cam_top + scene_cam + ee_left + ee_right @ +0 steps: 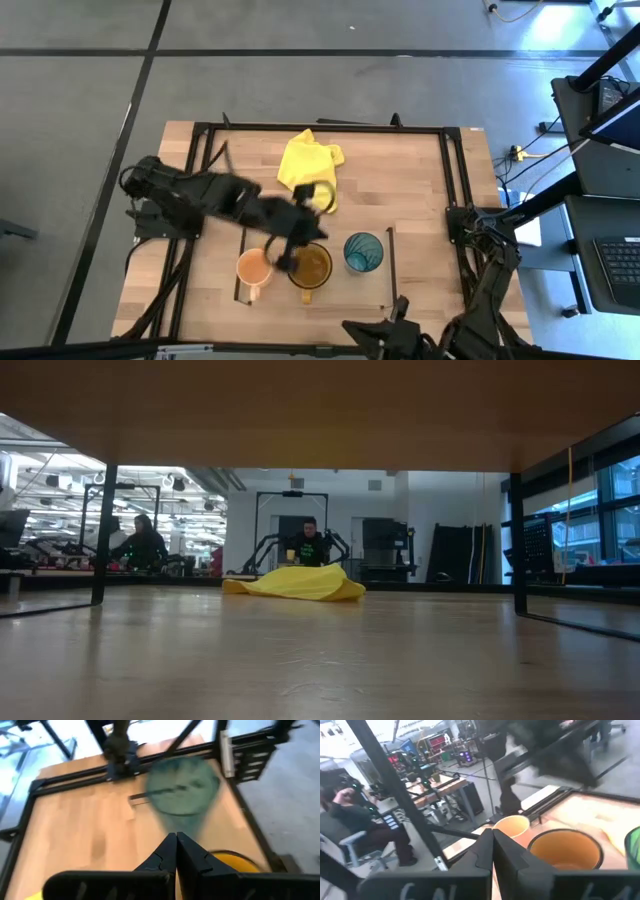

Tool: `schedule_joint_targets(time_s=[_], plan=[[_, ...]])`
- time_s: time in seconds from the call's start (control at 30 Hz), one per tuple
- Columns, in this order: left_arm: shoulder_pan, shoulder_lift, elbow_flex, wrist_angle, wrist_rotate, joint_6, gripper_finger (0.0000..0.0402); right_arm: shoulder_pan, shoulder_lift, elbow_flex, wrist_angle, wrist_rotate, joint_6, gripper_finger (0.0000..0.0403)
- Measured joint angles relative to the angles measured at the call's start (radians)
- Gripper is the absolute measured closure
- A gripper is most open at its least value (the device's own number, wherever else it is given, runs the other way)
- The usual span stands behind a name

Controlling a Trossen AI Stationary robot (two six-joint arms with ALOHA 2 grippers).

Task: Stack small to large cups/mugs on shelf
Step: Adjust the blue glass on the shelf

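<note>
- Three vessels in a row just below the centre of the high view, on the shelf [385, 262]: small pale-orange mug [254, 270] leftmost, amber-brown mug [311, 267] in the middle, teal tumbler [363, 252] rightmost.
- All three upright, mouths open upward, none nested in another; orange and amber mugs close beside each other, tumbler a little apart to the right.
- Shelf board light wood, thin black uprights at its left and right ends, raised above the larger wooden table [420, 170].
- Left arm stretched from the left edge of the table toward the frame's centre, blurred; left gripper [287, 262] by the amber mug's back right rim, toward the tumbler.
- Left gripper fingers [170, 851] pressed together, nothing between them; in the left wrist view teal tumbler [183, 792] beyond the fingertips, amber rim [235, 860] at lower right.
- Right arm folded at the lower right of the high view, off the table's right edge; its gripper at the bottom middle there, just below the shelf.
- Right gripper [493, 845] closed flat, empty, in the lower middle of the right wrist view; orange mug [512, 828] and amber mug [566, 847] just past it.
- Yellow cloth [309, 165] crumpled at upper centre of the table, well apart from the shelf; seen also at mid-frame in the low view [296, 583].
- Seated person [357, 820] at the left of the right wrist view.
</note>
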Motion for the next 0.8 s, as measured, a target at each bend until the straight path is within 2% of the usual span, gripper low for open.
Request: schedule_joint_targets(time_s=[0.17,0.3,0.5,0.8], plan=[[0.135,0.039,0.0,0.034,0.047,0.029,0.0401,0.031,0.001,0.0,-0.026,-0.038,0.144,0.0391],[0.195,0.088,0.0,0.055,0.168,0.037,0.0401,0.04,0.003,-0.025,-0.18,-0.176,0.427,0.0391],[0.216,0.156,-0.001,0.049,0.182,0.085,0.0401,0.038,0.004,-0.092,-0.441,-0.371,0.812,0.0391],[0.232,0.214,-0.001,0.05,0.211,0.08,0.0401,0.038,0.005,-0.137,-0.683,-0.534,1.167,0.0391]])
